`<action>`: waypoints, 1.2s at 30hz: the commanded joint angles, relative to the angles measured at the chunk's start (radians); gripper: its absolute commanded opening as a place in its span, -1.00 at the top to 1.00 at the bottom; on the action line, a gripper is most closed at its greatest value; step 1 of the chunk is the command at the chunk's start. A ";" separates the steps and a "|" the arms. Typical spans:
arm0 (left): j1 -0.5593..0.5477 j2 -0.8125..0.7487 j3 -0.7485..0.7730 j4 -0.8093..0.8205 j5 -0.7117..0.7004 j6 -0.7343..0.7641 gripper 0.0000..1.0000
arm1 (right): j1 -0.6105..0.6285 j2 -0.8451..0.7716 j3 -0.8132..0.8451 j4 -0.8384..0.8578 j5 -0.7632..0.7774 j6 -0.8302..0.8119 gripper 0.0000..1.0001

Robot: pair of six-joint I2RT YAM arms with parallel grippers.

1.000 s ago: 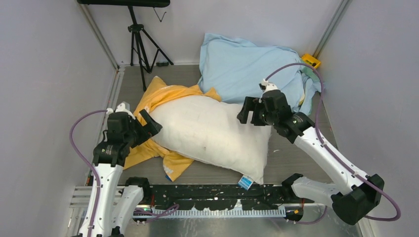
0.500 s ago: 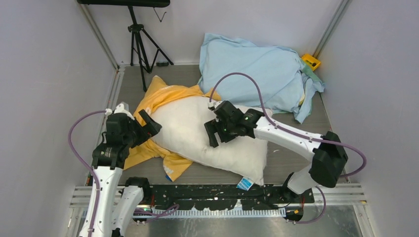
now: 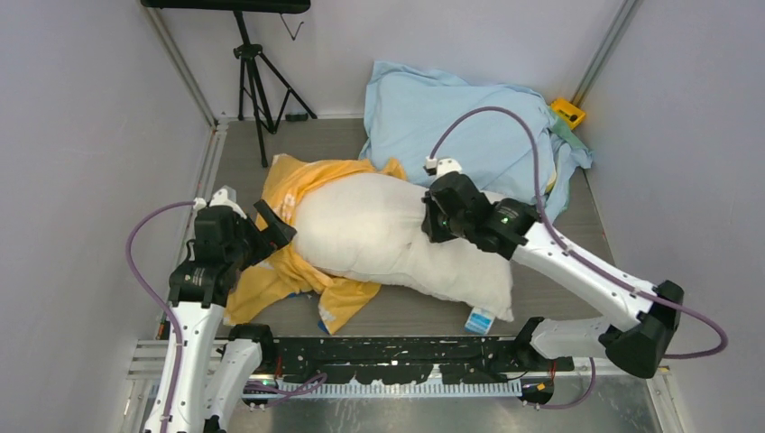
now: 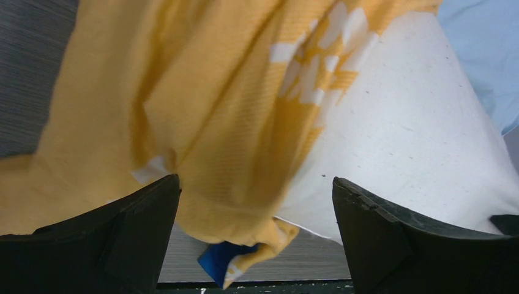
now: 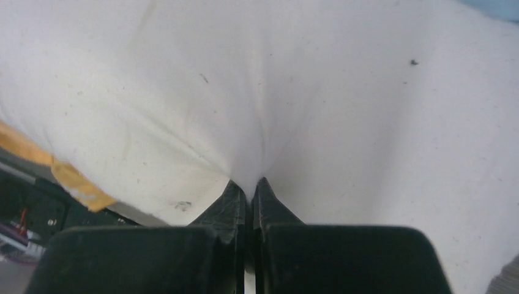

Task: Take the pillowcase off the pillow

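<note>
The white pillow [image 3: 379, 236] lies across the middle of the table, its left end still inside the orange-yellow pillowcase [image 3: 287, 180]. My right gripper [image 3: 434, 223] is shut, pinching a fold of the pillow [image 5: 318, 92] at its upper right side, with the fabric puckered between the fingertips of the right gripper [image 5: 251, 182]. My left gripper [image 3: 273, 227] stands open beside the pillowcase's near left part. In the left wrist view the left gripper [image 4: 255, 179] has the pillowcase [image 4: 208, 122] lying beyond its wide jaws without being gripped, with blue edging [image 4: 217, 260] below and the pillow [image 4: 416, 135] to the right.
A pale light-blue cloth heap [image 3: 451, 117] lies at the back right, just behind the right arm. A tripod [image 3: 257, 72] stands at the back left and a yellow object [image 3: 568, 110] in the far right corner. The pillow's blue tag [image 3: 479, 319] hangs by the black front rail [image 3: 397, 352].
My right gripper came down on the pillow, shut on its fabric and dragged it to the right. The pillowcase bunched up at the left. The left arm stayed still.
</note>
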 commanded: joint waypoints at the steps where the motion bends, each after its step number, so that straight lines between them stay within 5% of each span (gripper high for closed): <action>1: -0.001 0.012 0.011 0.050 0.051 0.006 -0.94 | -0.031 -0.151 0.159 -0.130 0.318 0.004 0.99; 9: -0.001 0.031 -0.017 0.059 0.136 -0.015 -0.92 | -0.087 -0.193 0.224 -0.203 0.597 -0.065 0.99; 10: -0.001 0.029 -0.016 0.053 0.137 -0.014 -0.92 | -0.105 -0.184 0.210 -0.219 0.585 -0.057 0.87; 13: -0.001 0.017 -0.010 0.030 0.134 -0.002 -0.92 | -0.151 -0.157 0.162 -0.256 0.469 -0.052 -0.54; 14: -0.001 0.015 -0.010 0.023 0.137 0.002 -0.93 | -0.155 -0.152 0.153 -0.266 0.425 -0.054 -0.70; 27: -0.003 0.009 -0.124 -0.009 0.354 -0.062 -0.88 | -0.144 -0.132 0.301 -0.341 -0.011 -0.139 -0.78; 36: -0.043 -0.052 -0.211 0.001 0.377 -0.100 -0.87 | -0.083 -0.069 0.090 -0.288 -0.095 -0.086 -0.79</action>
